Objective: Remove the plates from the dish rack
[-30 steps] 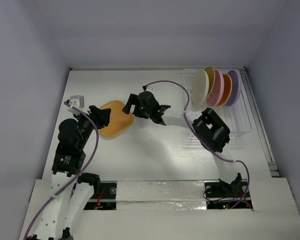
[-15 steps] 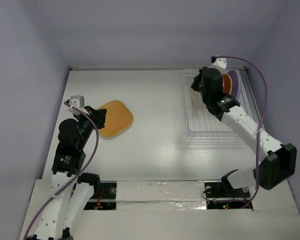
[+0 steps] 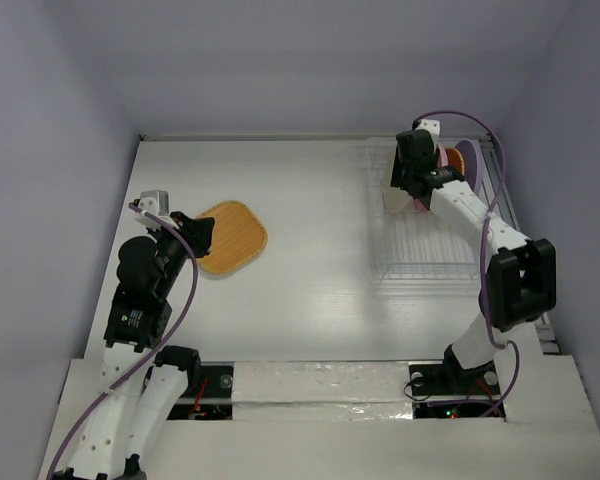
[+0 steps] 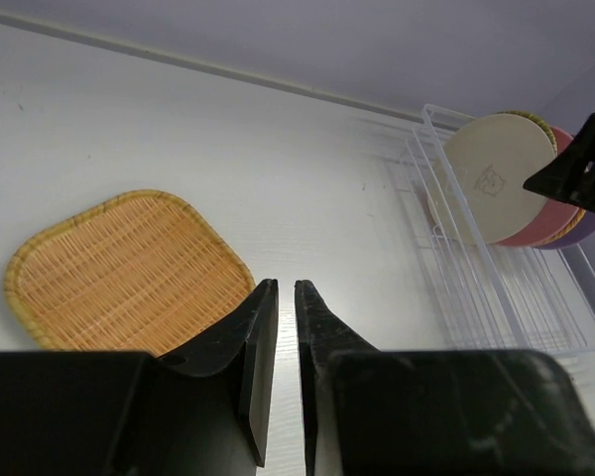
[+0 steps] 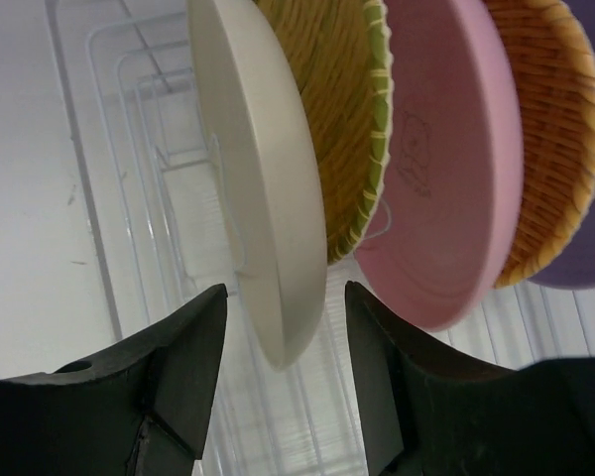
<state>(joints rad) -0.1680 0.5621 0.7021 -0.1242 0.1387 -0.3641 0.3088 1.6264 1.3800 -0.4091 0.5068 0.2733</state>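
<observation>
White table (image 3: 320, 200), pale lavender walls (image 3: 310, 60), soft even light.

Reads as a robotics lab test cell, not a home kitchen. Shown by a bare white tabletop (image 3: 320, 300) boxed in by plain pale lilac-grey panel walls (image 3: 310, 60) ahead of and to both sides of the left gripper (image 4: 285, 297) and right gripper (image 3: 410, 188). Fitted behind them with a black-and-white left arm (image 3: 140, 300) and right arm (image 3: 480, 230) trailing loose purple cables (image 3: 185, 295). Patched between the arm bases with crinkled silver tape (image 3: 320, 385), exposed wiring (image 3: 205, 385) beside it. Furnished only with a white wire dish rack (image 3: 430, 255) of small coloured plastic plates (image 5: 446, 178) at the right gripper, and a tan woven-look rounded-square plate (image 3: 230, 237) just ahead of the left gripper.
</observation>
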